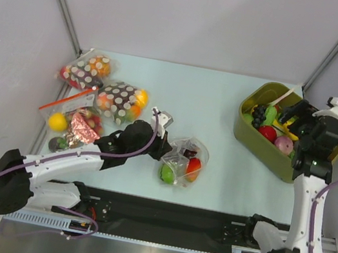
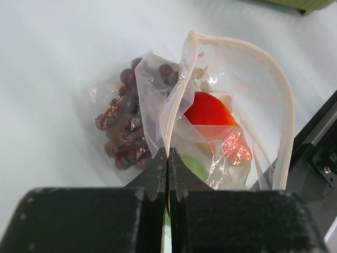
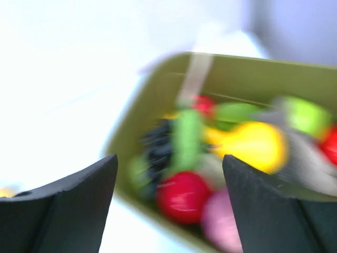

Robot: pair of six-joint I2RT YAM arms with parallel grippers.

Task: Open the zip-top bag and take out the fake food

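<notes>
Left gripper (image 2: pixel 168 169) clamped on zip-top bag (image 2: pixel 158 95) rim

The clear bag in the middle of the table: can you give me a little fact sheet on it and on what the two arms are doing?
Bag: clear crinkly plastic bag, lying on the pale table
Mouth: open, white zip rim gaping
Inside: red-orange piece, dark purple grape bunch, green piece
Left arm: left fingers shut, pinching the bag's film by the rim
Right arm: right fingers open, over the olive-green bin of toy fruit, holding nothing
</notes>
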